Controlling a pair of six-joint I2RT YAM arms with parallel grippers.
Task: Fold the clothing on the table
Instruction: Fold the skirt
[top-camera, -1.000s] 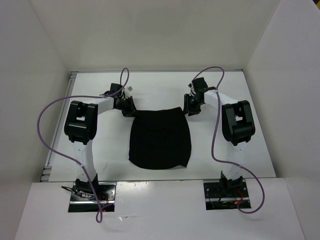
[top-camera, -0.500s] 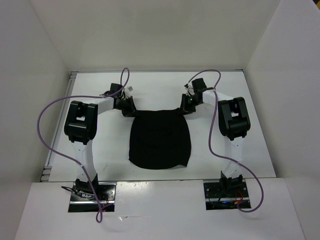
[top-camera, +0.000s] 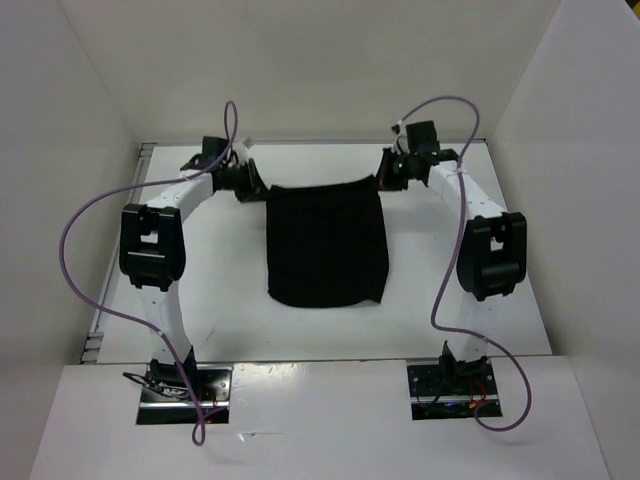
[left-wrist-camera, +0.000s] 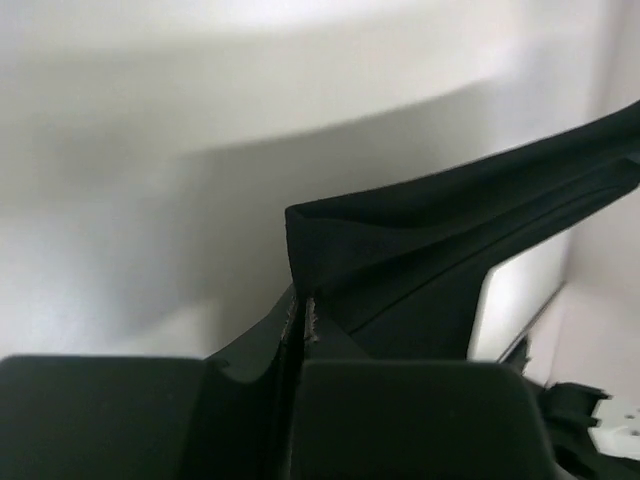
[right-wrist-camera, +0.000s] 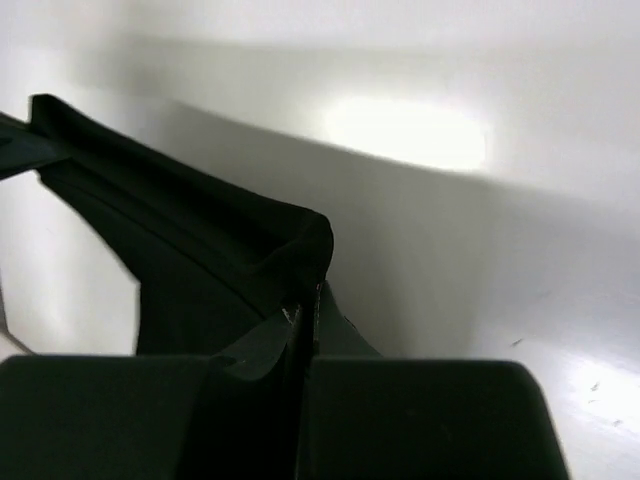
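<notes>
The black clothing (top-camera: 326, 245) hangs stretched between my two grippers over the white table (top-camera: 200, 300), its lower edge near the table's middle. At its far left corner my left gripper (top-camera: 256, 189) is shut on the fabric; in the left wrist view the clothing (left-wrist-camera: 420, 260) runs from the closed left gripper (left-wrist-camera: 302, 312) toward the upper right. At the far right corner my right gripper (top-camera: 383, 180) is shut on the other corner. The right wrist view shows the clothing (right-wrist-camera: 190, 260) pinched in the right gripper (right-wrist-camera: 308, 312) and stretching off to the left.
White walls (top-camera: 300, 70) enclose the table on the back and both sides. Purple cables (top-camera: 80, 240) loop from each arm. The arm bases (top-camera: 185, 385) sit at the near edge.
My right gripper has shut on the clothing's far right corner. Both arms have moved toward the back wall and up, pulling the far edge taut and dragging the clothing away from the near edge.
</notes>
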